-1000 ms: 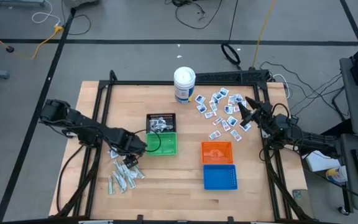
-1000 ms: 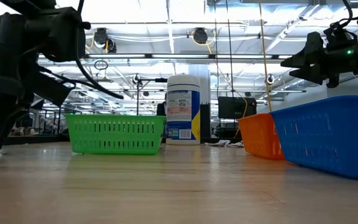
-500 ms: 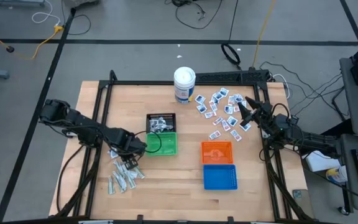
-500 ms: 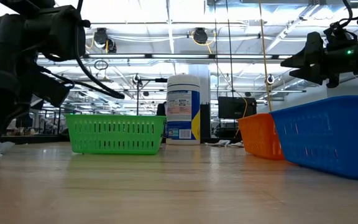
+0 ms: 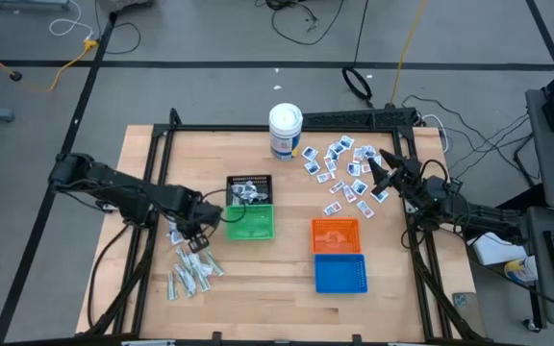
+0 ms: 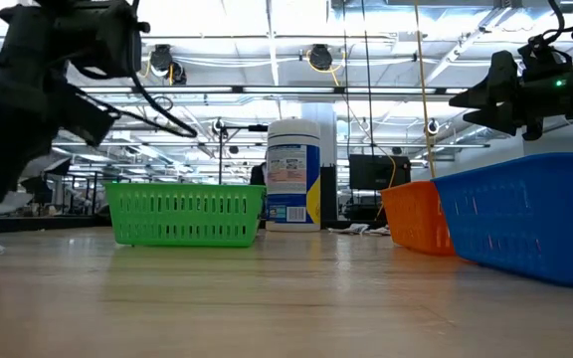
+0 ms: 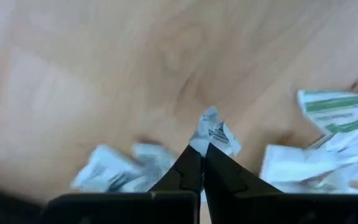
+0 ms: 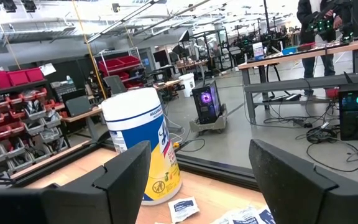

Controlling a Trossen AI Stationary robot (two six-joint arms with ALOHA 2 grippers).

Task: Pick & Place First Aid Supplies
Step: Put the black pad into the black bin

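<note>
Pale narrow strip packets [image 5: 190,275] lie in a loose pile on the wood near the table's left front. Just above that pile my left gripper [image 7: 204,149] is shut on one small wrapped packet [image 7: 215,133]; the low view shows the packet [image 6: 1,202] off the table. White square packets with blue print [image 5: 342,171] are scattered at the far right. My right gripper [image 5: 379,175] hangs open over their right edge, and its fingers [image 8: 126,177] are wide apart with nothing between them. My left gripper pinches the packet's near edge [image 7: 205,142] between its two fingertips, with most of the packet sticking out past them. The fingers point down at the table. The packet is lifted clear of the wood and of the other strips.
A black basket [image 5: 249,189] with packets in it and a green basket [image 5: 251,224] stand right of my left gripper. An orange basket [image 5: 336,234] and a blue basket [image 5: 339,274] stand at centre right. A white canister [image 5: 285,131] is at the far edge.
My left gripper has risen from the strip pile, and a pale packet has come up off the table with it. The left gripper has hardly moved sideways.
</note>
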